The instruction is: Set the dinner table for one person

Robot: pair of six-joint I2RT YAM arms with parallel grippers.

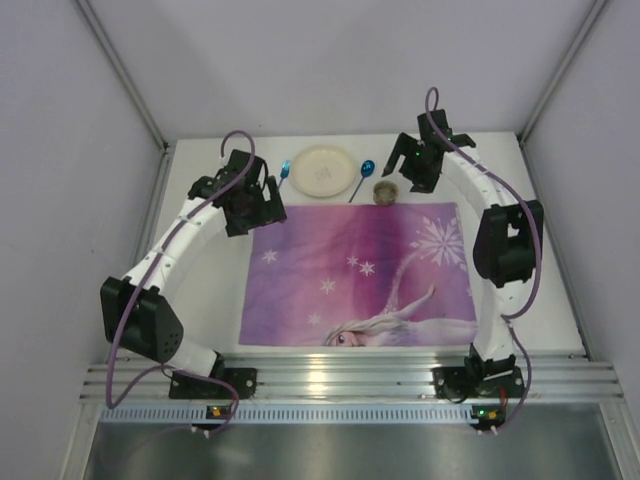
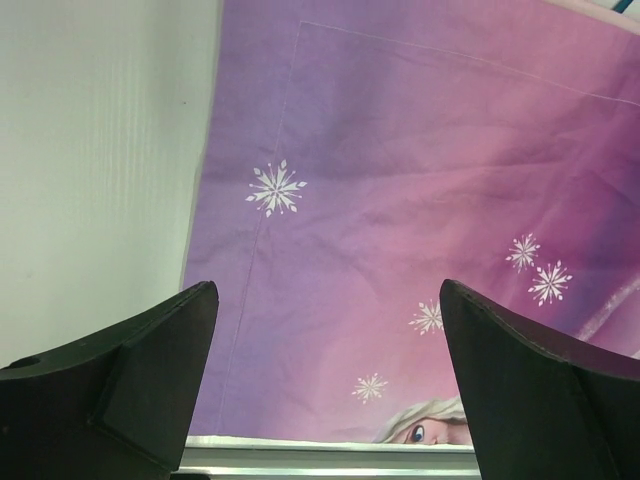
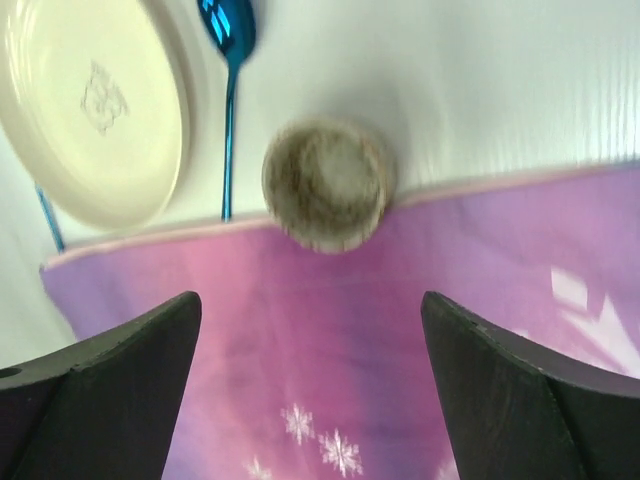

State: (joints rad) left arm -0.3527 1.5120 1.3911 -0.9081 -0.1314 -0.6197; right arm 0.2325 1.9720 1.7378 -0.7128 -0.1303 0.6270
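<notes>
The white dinner table (image 1: 212,285) carries a purple snowflake placemat (image 1: 360,275) in its middle. Behind the mat lie a cream plate (image 1: 324,170), a blue spoon (image 1: 362,178) to its right, another blue utensil (image 1: 285,172) to its left, and a small brown bowl (image 1: 386,190) touching the mat's far edge. My left gripper (image 1: 260,207) hovers open above the mat's far left corner (image 2: 328,290), holding nothing. My right gripper (image 1: 415,168) is open and empty just above the bowl (image 3: 328,185), with the plate (image 3: 95,110) and spoon (image 3: 232,60) beyond its fingers (image 3: 310,300).
A ribbed aluminium rail (image 1: 350,380) runs along the table's near edge, where both arm bases are bolted. Grey walls close in the table on the left, right and back. A white strip of table (image 2: 100,170) shows left of the mat.
</notes>
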